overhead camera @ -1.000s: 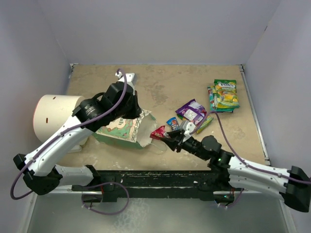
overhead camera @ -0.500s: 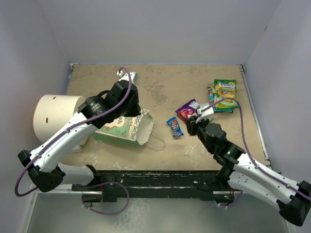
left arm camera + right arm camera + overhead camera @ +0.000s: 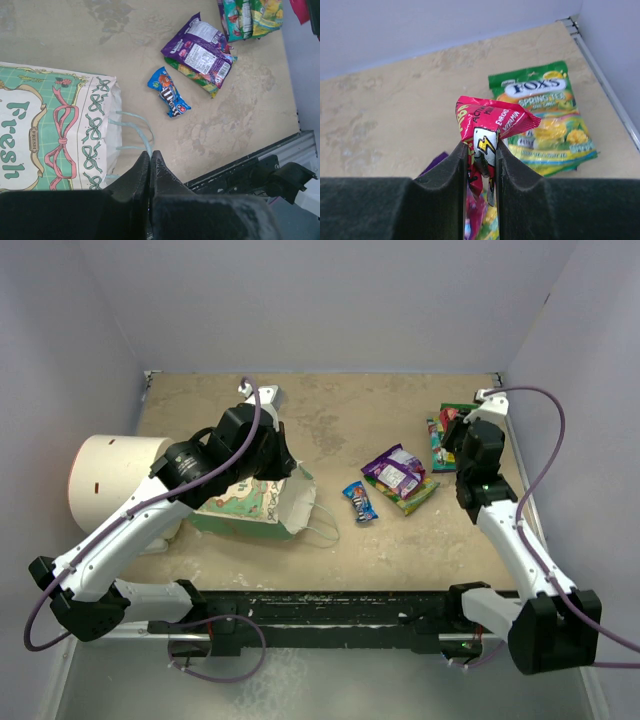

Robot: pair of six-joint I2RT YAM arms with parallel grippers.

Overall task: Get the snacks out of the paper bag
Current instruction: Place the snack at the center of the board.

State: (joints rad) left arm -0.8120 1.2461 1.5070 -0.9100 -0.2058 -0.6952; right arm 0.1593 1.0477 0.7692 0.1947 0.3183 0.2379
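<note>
**Red packet in the right tool, above the unloaded snacks**

Top view: the paper bag (image 3: 255,505) lies on its side at centre left of the counter (image 3: 330,420), mouth and string handles turned toward the right of the frame. Whether packets remain inside cannot be told from any view.

Three groups of snacks lie out on the counter:
- a blue bar wrapper (image 3: 358,502) just right of the handles;
- a purple packet (image 3: 395,468) resting on a green-red packet (image 3: 418,495);
- a green-yellow packet (image 3: 545,120) in the upper right corner, partly covered by the right arm in the top view.

The right tool (image 3: 481,145) is clamped on a red packet (image 3: 490,120), pinched near its middle. The packet's long axis runs along the fingers, and its crumpled top stands clear above the tips.

In the right wrist view, the green-yellow packet lies beyond the tool and to the right of it. Bare counter fills the left of the frame. Any set-down, judged from the top view, needs no such offset: straight down lands on the pile. The right arm is by far the nearer to that corner.

The left tool (image 3: 150,156) is closed, with nothing seen between its fingers. It sits above the bag's mouth, just beside the handles. Contact with the bag cannot be told.
</note>
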